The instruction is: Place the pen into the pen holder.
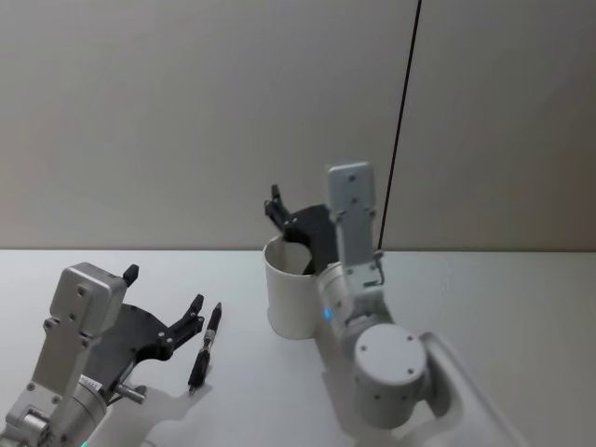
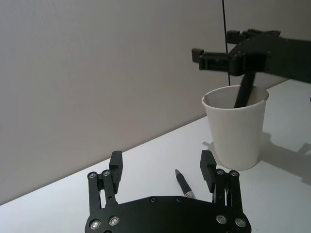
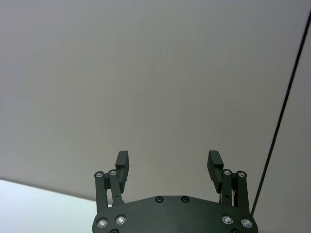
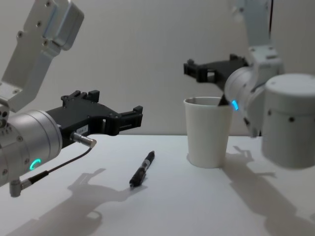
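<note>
Left gripper [image 2: 162, 165]: I read it as open and empty, fingers spread above the table [image 1: 503, 279].

The pen [image 1: 206, 343] lies flat on the table, touching nothing else. The head view puts it just beside the fingertip nearer the pen holder. The left wrist view shows its tip between the two fingers. The chest view adds height: the gripper is above, the pen lower and apart from it.

The pen holder [image 4: 207, 132] stands upright, to the pen's right.

Right gripper [image 3: 168, 162]: it hovers above the holder's rim, fingers apart, holding nothing.

The left wrist view shows a dark slanted stick [image 2: 242, 92] inside the holder; I cannot tell what it is.
</note>
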Controlling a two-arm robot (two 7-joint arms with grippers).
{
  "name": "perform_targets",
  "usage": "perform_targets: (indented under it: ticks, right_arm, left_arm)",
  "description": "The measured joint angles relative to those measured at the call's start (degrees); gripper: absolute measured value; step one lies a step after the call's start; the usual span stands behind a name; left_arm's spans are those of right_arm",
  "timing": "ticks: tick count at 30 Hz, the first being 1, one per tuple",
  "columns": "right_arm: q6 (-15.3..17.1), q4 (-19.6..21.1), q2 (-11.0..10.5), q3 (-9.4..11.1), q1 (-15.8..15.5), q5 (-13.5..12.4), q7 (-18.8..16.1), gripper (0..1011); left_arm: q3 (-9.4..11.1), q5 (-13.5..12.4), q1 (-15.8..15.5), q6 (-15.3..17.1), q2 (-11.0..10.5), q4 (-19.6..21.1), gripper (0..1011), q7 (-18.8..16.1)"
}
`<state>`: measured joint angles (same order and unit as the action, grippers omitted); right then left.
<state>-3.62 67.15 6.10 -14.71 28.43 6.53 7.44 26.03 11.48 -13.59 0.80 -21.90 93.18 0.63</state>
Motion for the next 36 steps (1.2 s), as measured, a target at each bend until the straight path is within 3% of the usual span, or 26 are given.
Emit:
perform_targets:
  ticks: [13,26,36]
  right_arm:
    - [5.5,8.73,-3.89,4.35,-1.54,-4.62,-6.71,1001]
    - [10.98,13.15,-12.54,8.01,-4.82,-7.32,-14.99,1001]
    - [11.35,14.03,-13.72,8.12,-5.91,-8.02,-15.72,1001]
  left_arm:
    - [0.0,0.0,0.0,0.0,0.0,0.0,1003,0.0]
    - [0.0,0.0,0.0,0.0,0.0,0.0,1003,0.0]
    - [0.0,0.0,0.0,0.0,0.0,0.0,1004,0.0]
